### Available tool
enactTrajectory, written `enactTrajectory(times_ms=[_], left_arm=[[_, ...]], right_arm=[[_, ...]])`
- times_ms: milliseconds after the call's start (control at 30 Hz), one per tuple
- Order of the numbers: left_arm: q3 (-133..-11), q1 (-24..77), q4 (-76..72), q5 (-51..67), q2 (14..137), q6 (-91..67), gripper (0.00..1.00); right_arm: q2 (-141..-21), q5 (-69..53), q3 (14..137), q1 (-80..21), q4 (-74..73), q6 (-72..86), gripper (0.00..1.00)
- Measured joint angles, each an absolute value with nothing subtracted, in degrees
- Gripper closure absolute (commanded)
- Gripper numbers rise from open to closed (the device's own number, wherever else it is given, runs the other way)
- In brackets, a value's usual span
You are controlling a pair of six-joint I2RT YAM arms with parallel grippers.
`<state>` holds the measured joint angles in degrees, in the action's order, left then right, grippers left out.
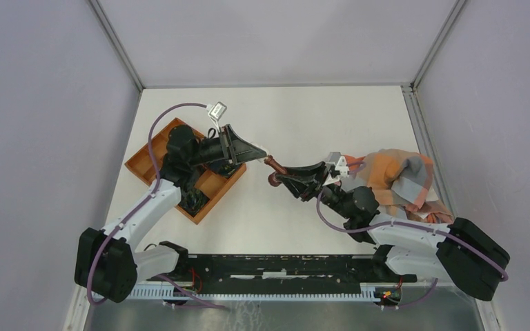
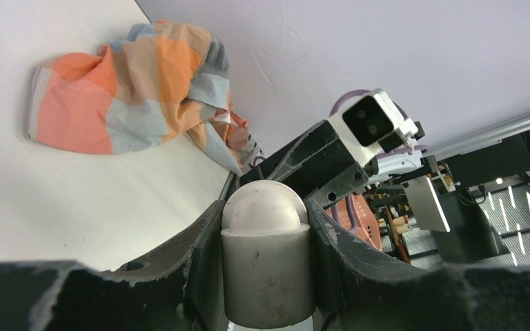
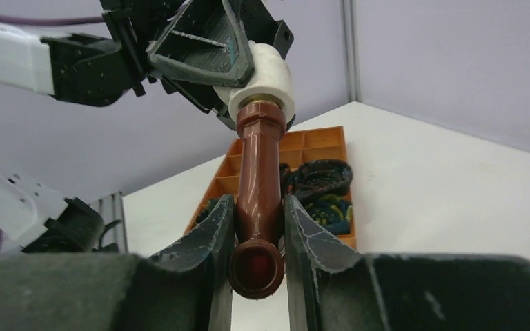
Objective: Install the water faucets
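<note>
The water faucet (image 1: 274,165) is a reddish-brown bent tap held in the air between both grippers at the table's middle. My right gripper (image 1: 284,179) is shut on its brown body; in the right wrist view the tap (image 3: 259,179) rises from between my fingers (image 3: 257,231), its open round end toward the camera. My left gripper (image 1: 257,151) is shut on the pale end fitting (image 1: 266,154), which shows on the tap's top in the right wrist view (image 3: 268,84) and fills the left wrist view (image 2: 266,262). The silvery knob is hidden.
An orange-brown compartment tray (image 1: 145,164) with dark items lies under the left arm and shows behind the tap (image 3: 317,141). A crumpled orange-and-grey checked cloth (image 1: 397,176) lies at the right, near the wall (image 2: 124,89). A black rail (image 1: 283,265) runs along the near edge.
</note>
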<state>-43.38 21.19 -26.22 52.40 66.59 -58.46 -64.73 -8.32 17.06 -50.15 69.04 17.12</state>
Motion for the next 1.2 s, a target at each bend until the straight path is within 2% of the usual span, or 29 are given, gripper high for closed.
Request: enactTrajectory(times_ms=[67,233,300,467,667,1000,1033,1133,1200], left_arm=[[-43.00,21.04,-26.39,52.51,66.24,-58.41,0.98],[-42.33,20.49,-28.84,53.45,65.39,-57.32,0.98],[-41.85,19.88,-30.83,53.98,65.04,-56.51,0.98],[-41.36,19.64,-34.22,56.21,64.55,-54.30,0.98],[-39.59,20.08,-35.03,60.16,64.05,-52.62,0.98],[-38.79,20.86,-34.74,58.35,61.80,-53.43,0.98],[-38.48,20.91,-34.65,57.36,61.52,-53.91,0.98],[-37.41,21.37,-34.30,54.06,61.21,-55.79,0.98],[-36.97,21.69,-34.61,52.80,61.17,-55.83,0.98]], right_arm=[[-64.38,-8.95,17.56,-50.11,67.61,19.57,0.88],[-63.44,-10.85,20.71,-49.63,61.14,29.30,0.92],[-63.46,-12.67,23.88,-49.47,55.22,33.26,1.00],[-65.04,-21.02,29.12,-48.07,46.22,46.76,1.00],[-71.31,-31.40,26.28,-45.41,58.22,68.84,1.00],[-80.62,-33.87,23.29,-45.06,78.89,94.65,1.00],[-81.08,-33.69,22.96,-45.06,79.81,95.94,0.94],[-81.58,-32.40,21.45,-44.93,81.97,98.94,0.49],[-81.58,-31.07,20.32,-44.73,82.48,100.95,0.35]])
